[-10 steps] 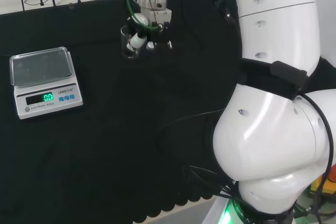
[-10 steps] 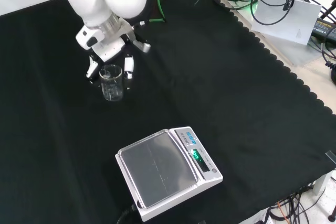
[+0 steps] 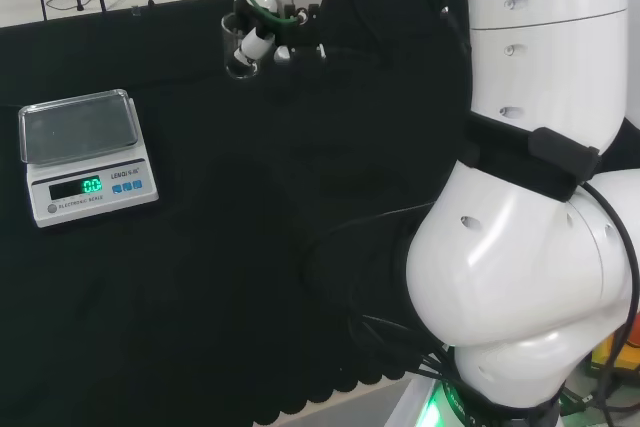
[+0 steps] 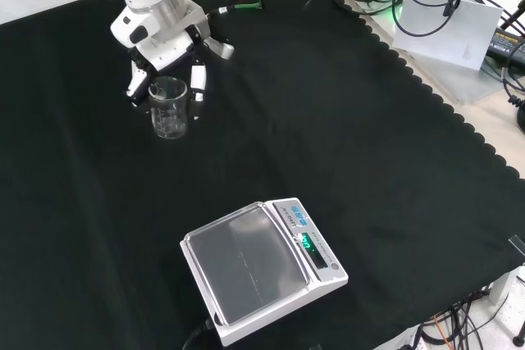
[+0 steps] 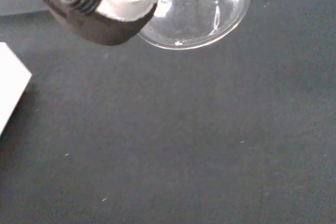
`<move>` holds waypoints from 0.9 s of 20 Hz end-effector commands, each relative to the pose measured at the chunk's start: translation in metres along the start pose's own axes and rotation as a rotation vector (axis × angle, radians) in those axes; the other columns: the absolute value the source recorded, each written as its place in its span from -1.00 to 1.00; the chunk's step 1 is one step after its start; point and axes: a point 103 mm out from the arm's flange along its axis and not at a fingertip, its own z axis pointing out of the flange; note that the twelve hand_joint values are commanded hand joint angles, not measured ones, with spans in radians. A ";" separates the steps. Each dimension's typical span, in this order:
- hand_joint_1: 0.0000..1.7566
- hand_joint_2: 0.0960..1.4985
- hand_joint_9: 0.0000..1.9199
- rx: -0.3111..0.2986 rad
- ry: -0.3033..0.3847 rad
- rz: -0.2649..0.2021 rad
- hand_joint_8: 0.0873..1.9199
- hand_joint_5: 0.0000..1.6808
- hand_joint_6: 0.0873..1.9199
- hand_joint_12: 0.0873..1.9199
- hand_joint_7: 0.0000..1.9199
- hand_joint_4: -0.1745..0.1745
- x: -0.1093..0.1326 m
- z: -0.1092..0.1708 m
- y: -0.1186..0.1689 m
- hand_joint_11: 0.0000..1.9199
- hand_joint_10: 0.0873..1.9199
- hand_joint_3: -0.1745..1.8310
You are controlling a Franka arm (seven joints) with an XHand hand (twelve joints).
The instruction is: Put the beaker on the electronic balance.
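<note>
The hand [image 4: 168, 55] hangs fingers-down from the white arm with its fingers curled round a clear glass beaker [image 4: 167, 109], gripping it near the rim; in the front view a white finger stands on each side of the glass. In the head view the hand [image 3: 272, 32] and beaker [image 3: 238, 47] sit at the far side of the black-clothed worktop [image 3: 250, 277], to the right of and beyond the electronic balance [image 3: 85, 155]. The beaker's base hangs above the cloth. The beaker is upright and looks empty; faint markings on its wall are too small to read. In the wrist view its round clear base [image 5: 199, 9] shows beside a blurred black and white part of the hand [image 5: 100, 3]. The balance [image 4: 261, 266] stands well apart from the beaker, nearer the front-view camera — its pan bare, its green display lit, the print beside it not legible.
</note>
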 end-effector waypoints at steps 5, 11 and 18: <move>0.37 0.56 0.12 0.049 0.000 -0.133 0.42 -0.14 0.41 0.10 -0.18 -1.00 0.098 0.022 -0.001 0.11 0.18 -0.73; 0.37 0.56 0.12 0.084 0.021 -0.247 0.41 -0.13 0.41 0.10 -0.18 -1.00 0.179 0.037 -0.002 0.11 0.18 -0.73; 0.37 0.56 0.13 0.117 -0.012 -0.298 0.39 -0.12 0.39 0.11 -0.17 -1.00 0.223 0.061 0.009 0.10 0.19 -0.75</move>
